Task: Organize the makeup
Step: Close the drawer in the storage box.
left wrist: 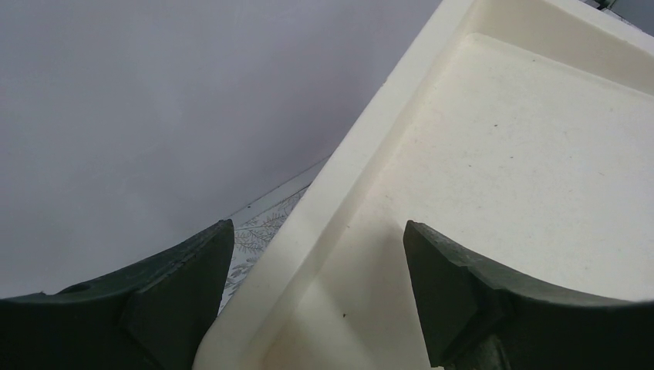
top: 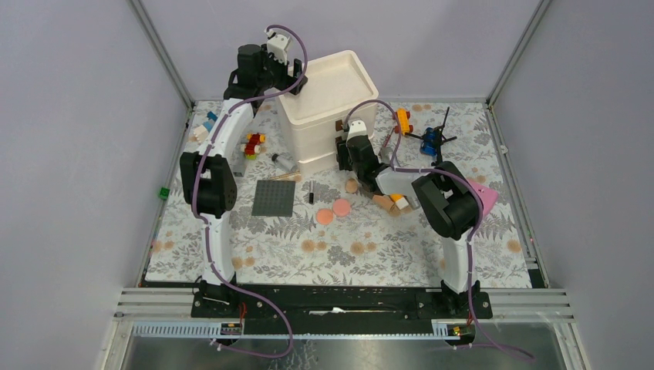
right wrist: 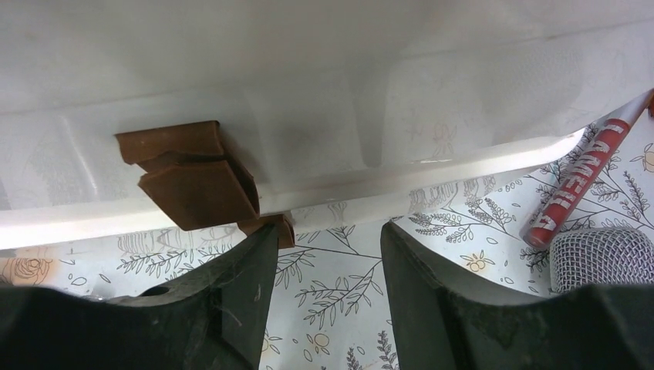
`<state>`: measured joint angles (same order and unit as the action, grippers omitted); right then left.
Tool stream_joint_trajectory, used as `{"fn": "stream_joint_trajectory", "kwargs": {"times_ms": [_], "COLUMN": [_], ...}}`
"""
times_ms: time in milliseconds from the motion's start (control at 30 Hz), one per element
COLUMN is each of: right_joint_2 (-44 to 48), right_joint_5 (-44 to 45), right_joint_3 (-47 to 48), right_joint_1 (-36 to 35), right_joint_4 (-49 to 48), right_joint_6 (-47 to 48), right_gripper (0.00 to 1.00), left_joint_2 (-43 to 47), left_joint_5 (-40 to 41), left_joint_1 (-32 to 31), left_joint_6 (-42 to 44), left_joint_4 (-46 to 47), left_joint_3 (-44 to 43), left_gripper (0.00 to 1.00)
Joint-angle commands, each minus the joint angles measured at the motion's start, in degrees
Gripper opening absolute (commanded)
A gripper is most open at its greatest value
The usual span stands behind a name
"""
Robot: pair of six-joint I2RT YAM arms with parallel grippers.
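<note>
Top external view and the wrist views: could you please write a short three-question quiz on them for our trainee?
1. True or false: the left gripper holds a makeup item.
2. The dark grey square plate is: A in a gripper's jaws; B flat on the table; C standing on edge.
3. Fill in: the ___ gripper sits low beside the white container.

Key: 1 false, its jaws are around the white container's rim; 2 B; 3 right gripper.
</note>
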<state>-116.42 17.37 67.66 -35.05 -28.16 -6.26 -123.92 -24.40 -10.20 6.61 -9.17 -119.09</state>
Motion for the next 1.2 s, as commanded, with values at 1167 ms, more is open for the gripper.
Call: {"fn": "stream_joint_trajectory", "kwargs": {"times_ms": [1167], "right_joint_2": [14.82], "right_joint_5": [-7.87], "right_joint_3": [-9.65], "right_joint_1": [1.02], "right_joint_4": [-6.67], "right_joint_6": [2.98], "right_gripper": [0.63], "left_joint_2": [10.57], "left_joint_5": [7.88], "left_joint_1": [-4.92], "left_joint_6": [1.39], "left_joint_4": [-8.17], "left_joint_3": [1.9], "left_gripper": [0.99]}}
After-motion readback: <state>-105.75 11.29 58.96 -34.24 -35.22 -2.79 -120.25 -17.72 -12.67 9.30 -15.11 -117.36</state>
